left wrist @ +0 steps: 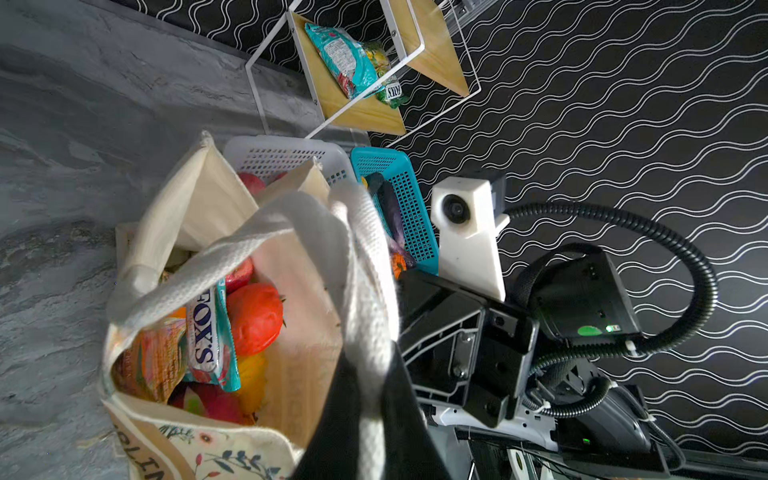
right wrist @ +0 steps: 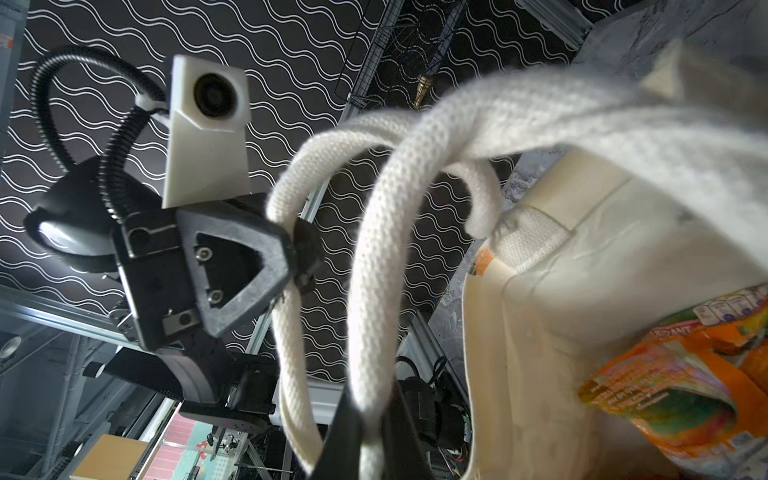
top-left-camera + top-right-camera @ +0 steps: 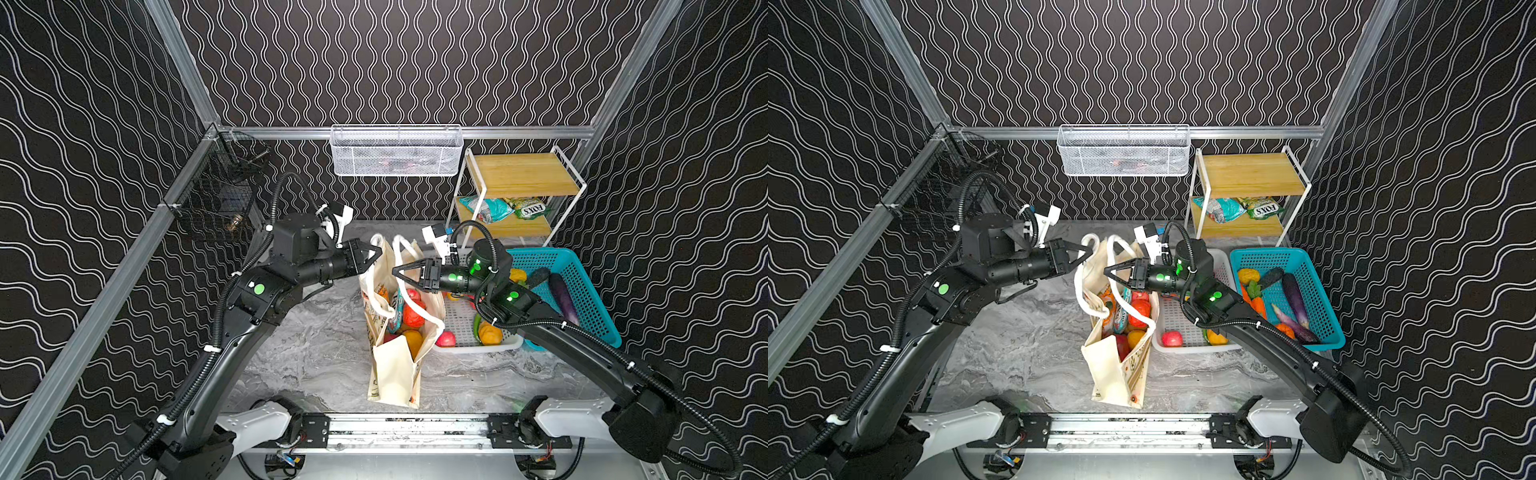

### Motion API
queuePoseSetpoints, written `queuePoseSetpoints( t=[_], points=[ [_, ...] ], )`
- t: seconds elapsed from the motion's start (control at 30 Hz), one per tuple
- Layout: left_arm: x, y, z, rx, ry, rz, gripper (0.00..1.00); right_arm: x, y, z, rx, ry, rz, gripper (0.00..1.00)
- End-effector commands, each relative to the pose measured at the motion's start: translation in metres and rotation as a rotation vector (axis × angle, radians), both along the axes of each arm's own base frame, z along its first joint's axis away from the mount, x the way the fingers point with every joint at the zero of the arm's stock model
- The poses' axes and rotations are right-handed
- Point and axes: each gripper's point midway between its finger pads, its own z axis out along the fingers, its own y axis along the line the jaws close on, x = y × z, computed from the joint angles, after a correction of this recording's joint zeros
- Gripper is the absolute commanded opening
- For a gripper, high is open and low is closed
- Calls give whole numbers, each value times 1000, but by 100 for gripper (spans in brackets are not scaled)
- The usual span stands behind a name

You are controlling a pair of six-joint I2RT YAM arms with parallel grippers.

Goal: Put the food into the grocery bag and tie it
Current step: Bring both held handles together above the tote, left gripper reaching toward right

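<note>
Grocery bag [image 3: 395,365] stands open in the mid of both top views, on the grey table [image 3: 316,353]. L gripper [image 3: 377,252]: fingers [image 1: 328,424] squeezed tight on left handle [image 3: 375,240], upper mid of frame. R gripper [image 3: 395,272]: fingers [image 2: 338,440] squeezed tight on right handle [image 3: 400,255], just beside it. Inside bag: red tomato [image 1: 253,320], FOX'S snack pack [image 1: 203,336], orange pack [image 1: 151,361], more fruit. White basket [image 3: 478,348] sits just beside bag on the right, teal basket [image 3: 582,286] further right. Shelf [image 3: 528,174] w/ 2 more packs at upper right.
</note>
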Motion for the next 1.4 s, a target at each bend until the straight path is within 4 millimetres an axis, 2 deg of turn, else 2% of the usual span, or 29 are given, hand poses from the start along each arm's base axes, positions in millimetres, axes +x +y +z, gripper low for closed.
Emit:
queuePoseSetpoints(
  t=[0.0,0.33,0.53,0.73,0.77,1.07,1.3,1.33,1.37],
  points=[
    [11,-5,15,-10,-63,36,1,0,2,10,52,-35,-4,0],
    [17,-49,16,48,-104,-29,5,-9,18,-10,45,-8,50,0],
    [19,-61,18,78,-112,-47,9,-12,20,-1,121,-22,74,0],
    [16,-70,14,128,-112,-59,12,-14,21,19,211,-42,95,0],
    [16,-70,14,131,-115,-57,13,-13,21,9,203,-23,94,0],
    [4,-75,17,138,-129,-96,47,-11,22,13,254,-15,97,0],
    [-1,-60,21,196,-142,-55,58,-11,25,12,268,2,117,0],
    [-1,-58,21,203,-141,-47,71,-11,25,13,272,0,118,0],
    [-1,-55,20,214,-136,-38,97,-11,24,13,276,2,119,0]
  ],
)
